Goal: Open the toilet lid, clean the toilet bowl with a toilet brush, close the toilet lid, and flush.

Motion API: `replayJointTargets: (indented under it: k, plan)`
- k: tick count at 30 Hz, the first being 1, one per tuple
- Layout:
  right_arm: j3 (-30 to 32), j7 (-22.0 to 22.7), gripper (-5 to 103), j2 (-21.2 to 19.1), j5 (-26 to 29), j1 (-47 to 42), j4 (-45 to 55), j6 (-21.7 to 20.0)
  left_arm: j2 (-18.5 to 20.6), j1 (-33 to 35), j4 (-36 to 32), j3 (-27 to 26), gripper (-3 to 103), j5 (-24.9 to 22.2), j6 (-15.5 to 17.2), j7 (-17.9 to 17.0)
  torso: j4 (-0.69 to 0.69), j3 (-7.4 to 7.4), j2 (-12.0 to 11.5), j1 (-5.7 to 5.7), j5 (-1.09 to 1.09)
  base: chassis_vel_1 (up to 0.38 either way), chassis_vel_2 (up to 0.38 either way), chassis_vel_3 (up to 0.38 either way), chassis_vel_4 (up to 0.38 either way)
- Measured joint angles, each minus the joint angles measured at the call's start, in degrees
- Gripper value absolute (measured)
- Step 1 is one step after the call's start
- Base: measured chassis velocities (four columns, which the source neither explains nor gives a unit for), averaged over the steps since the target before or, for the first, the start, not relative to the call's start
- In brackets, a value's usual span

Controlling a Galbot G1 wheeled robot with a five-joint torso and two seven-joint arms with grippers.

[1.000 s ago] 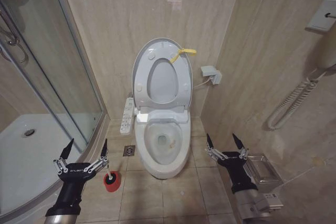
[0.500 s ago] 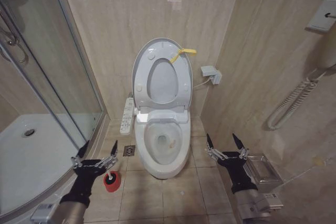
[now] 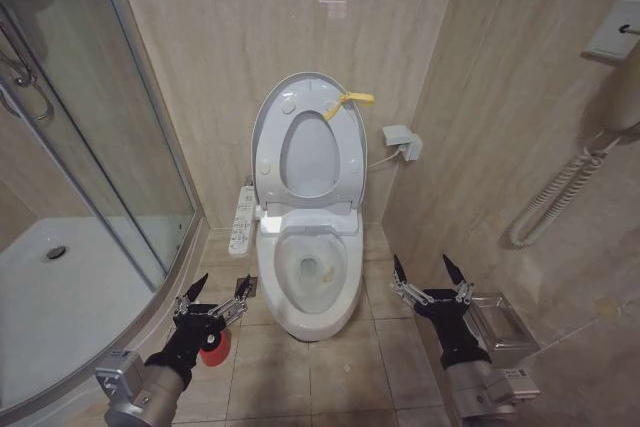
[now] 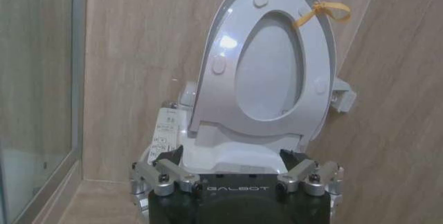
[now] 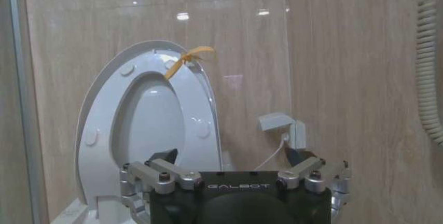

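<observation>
Lid (image 3: pixel 300 137) up vs wall. L gripper (image 3: pixel 214 297) agape above red holder (image 3: pixel 212 345); R gripper (image 3: pixel 430 274) agape, right of bowl (image 3: pixel 312 282).

Floor (image 3: pixel 300 372): beige tiles, dark grout lines. Toilet bowl (image 3: pixel 310 292) stands on it against the back wall. Square floor drain (image 3: pixel 245 288) just left of the bowl's base. Red holder cup (image 3: pixel 214 345) sits on the tiles further left and nearer. Curved shower tray (image 3: pixel 60 307) meets the floor's left edge.
</observation>
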Motion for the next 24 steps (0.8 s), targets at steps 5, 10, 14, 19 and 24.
replayJointTargets:
  k: [5, 10, 14, 19, 24]
  plan:
    - [0.00, 0.00, 100, 0.00, 0.00, 0.00, 0.00, 0.00, 0.39, 0.45, 0.00, -1.44, 95, 0.89, -4.03, 1.78, 0.00, 0.00, 0.00, 0.00, 0.00, 0.000, 0.000, 0.000, 0.000]
    - [0.00, 0.00, 100, 0.00, 0.00, 0.00, 0.00, 0.00, 1.09, 1.61, 0.05, -4.24, 94, 3.35, -12.69, 5.22, 0.00, 0.00, 0.00, 0.00, 0.00, 0.000, 0.000, 0.000, 0.000]
    - [0.00, 0.00, 100, 0.00, 0.00, 0.00, 0.00, 0.00, 1.73, 2.60, 0.11, -6.65, 94, 5.42, -19.94, 8.09, 0.00, 0.00, 0.00, 0.00, 0.00, 0.000, 0.000, 0.000, 0.000]
    - [0.00, 0.00, 100, 0.00, 0.00, 0.00, -0.01, 0.00, 1.84, 2.81, 0.14, -7.10, 93, 5.88, -21.47, 8.68, 0.00, 0.00, 0.00, 0.00, 0.00, 0.000, 0.000, 0.000, 0.000]
    - [0.00, 0.00, 100, 0.00, 0.00, 0.00, 0.00, 0.00, 1.67, 2.87, 1.51, -7.12, 97, 6.04, -23.04, 9.19, -0.01, 0.00, 0.00, 0.00, 0.02, 0.000, 0.000, 0.000, 0.000]
